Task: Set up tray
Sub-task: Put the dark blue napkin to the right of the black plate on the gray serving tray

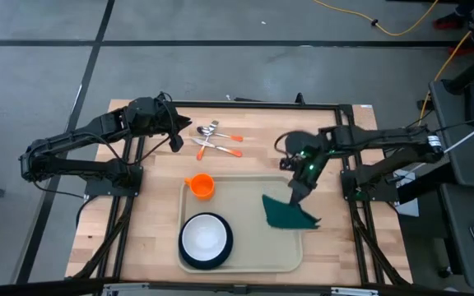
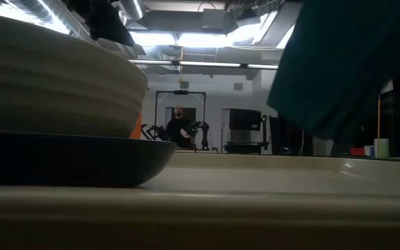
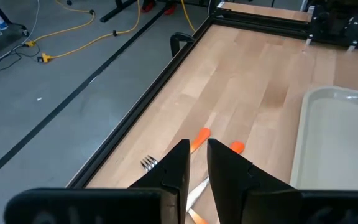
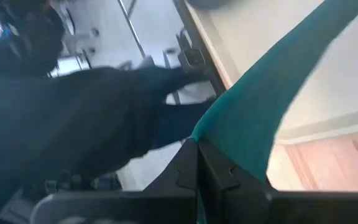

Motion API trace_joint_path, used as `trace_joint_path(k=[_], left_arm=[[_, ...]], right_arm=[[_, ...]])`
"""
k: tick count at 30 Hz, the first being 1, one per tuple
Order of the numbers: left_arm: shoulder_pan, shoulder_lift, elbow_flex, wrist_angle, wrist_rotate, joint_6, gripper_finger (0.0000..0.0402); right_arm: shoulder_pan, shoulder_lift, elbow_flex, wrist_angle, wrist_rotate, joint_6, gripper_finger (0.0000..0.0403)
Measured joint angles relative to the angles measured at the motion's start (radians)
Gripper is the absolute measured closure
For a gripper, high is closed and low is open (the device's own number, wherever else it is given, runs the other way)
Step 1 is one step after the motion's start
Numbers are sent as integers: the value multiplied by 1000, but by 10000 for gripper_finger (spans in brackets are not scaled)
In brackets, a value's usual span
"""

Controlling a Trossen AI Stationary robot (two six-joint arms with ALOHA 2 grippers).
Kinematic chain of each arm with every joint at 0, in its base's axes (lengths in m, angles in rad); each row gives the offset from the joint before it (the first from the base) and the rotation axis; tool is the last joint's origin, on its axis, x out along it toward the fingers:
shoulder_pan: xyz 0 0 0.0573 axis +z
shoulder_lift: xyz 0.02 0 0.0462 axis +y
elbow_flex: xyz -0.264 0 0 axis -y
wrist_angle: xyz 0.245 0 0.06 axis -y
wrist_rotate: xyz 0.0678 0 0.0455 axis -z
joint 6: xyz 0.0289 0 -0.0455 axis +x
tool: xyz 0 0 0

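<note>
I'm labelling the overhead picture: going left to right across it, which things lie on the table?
Left gripper → orange cup → white bowl on dark plate → orange-handled cutlery → right gripper → green napkin, held over the tray.

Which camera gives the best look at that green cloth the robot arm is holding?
The high view: the whole napkin shows there, hanging from the right gripper over the tray. The low and right wrist views catch only part of it up close; the left wrist view misses it.
</note>
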Motion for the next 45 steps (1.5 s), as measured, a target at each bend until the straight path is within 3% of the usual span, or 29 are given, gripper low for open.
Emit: trace_joint_path(k=[6,16,22,30,45], left_arm=[[0,0,0,5,0,-43,354],[0,0,0,6,0,-52,355],[0,0,0,5,-4,-11,350],[0,0,0,6,-23,-16,350],[0,0,0,6,-31,8,350]], right_arm=[[38,92,0,15,-59,-85,402],[125,181,9,43,-319,-134,402],[126,185,69,64,-337,-110,402],[147,289,69,53,-371,-216,402],[161,318,151,-137,-346,-313,402]])
